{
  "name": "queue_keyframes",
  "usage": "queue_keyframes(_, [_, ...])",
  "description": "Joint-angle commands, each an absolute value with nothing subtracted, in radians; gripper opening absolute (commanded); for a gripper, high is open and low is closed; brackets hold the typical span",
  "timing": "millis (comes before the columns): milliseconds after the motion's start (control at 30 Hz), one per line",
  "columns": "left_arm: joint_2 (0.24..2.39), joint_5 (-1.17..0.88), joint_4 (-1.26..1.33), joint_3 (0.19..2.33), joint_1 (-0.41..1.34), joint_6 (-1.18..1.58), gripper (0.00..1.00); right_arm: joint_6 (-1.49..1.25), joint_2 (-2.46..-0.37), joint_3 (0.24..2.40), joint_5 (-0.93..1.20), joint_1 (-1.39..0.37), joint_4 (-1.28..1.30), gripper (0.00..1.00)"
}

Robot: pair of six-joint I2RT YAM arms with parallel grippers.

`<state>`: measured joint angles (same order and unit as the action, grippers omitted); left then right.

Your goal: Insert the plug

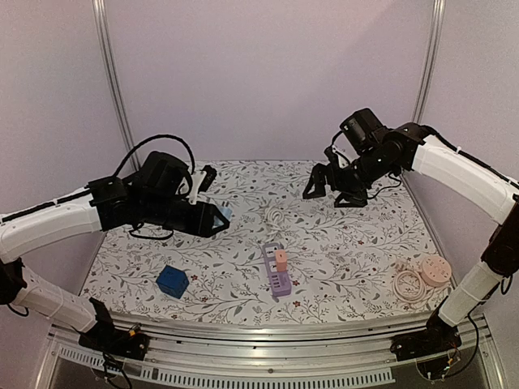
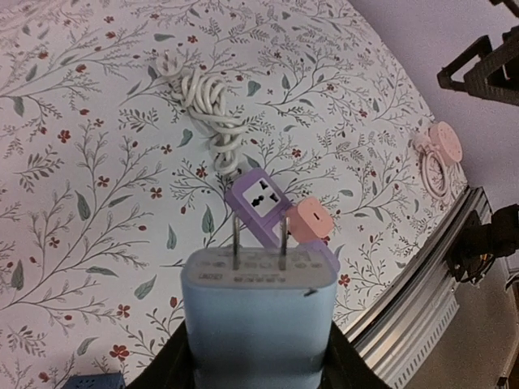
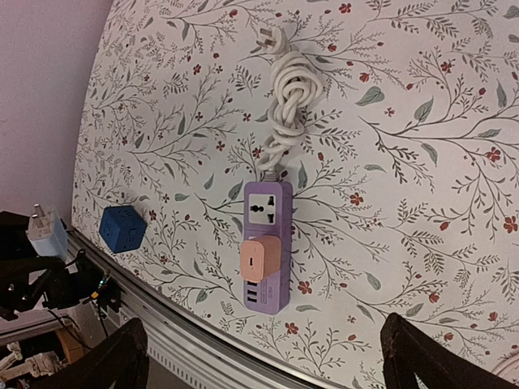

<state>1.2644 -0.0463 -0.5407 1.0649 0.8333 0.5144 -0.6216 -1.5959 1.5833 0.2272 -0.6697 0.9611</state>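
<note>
My left gripper [image 2: 258, 356] is shut on a light blue plug adapter [image 2: 258, 320], its two metal prongs pointing forward. It hangs above the table, left of the purple power strip [image 1: 276, 268], and also shows in the top view [image 1: 220, 215]. The strip [image 3: 268, 243] lies flat with a free socket [image 2: 261, 194] at its far end and an orange-pink plug [image 3: 260, 259] seated in its middle. Its white coiled cord [image 3: 288, 97] lies behind it. My right gripper [image 1: 331, 188] is open and empty, high over the table's back right.
A blue cube adapter [image 1: 173, 281] sits near the front left. A pink round adapter with a coiled cord [image 1: 426, 276] lies at the front right. The table's metal front rail [image 3: 203, 344] runs close to the strip.
</note>
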Motion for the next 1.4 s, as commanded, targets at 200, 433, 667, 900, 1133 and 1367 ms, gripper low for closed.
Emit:
queue_keyframes(200, [1.29,-0.017,-0.356,1.031,0.989,0.429,0.0,-0.645,-1.579,1.574,0.634,-0.651,0.922,0.96])
queue_keyframes(433, [1.417,-0.025,-0.304,1.133,1.006,0.427,0.0,-0.734,-1.589,1.565,0.768,-0.653,0.824,0.92])
queue_keyframes(667, [1.548,-0.051,-0.268,1.256,1.025,0.538,0.0,-0.746,-1.615,1.578,0.732,-0.652,0.817,0.86])
queue_keyframes(900, [1.612,-0.047,-0.275,1.326,1.057,0.571,0.0,-0.787,-1.631,1.564,0.711,-0.652,0.795,0.79])
queue_keyframes(1133, [1.627,-0.037,-0.295,1.367,1.083,0.551,0.0,-0.797,-1.655,1.56,0.709,-0.653,0.804,0.7])
queue_keyframes(1367, [1.645,-0.044,-0.368,1.416,1.096,0.475,0.0,-0.775,-1.674,1.562,0.734,-0.655,0.828,0.58])
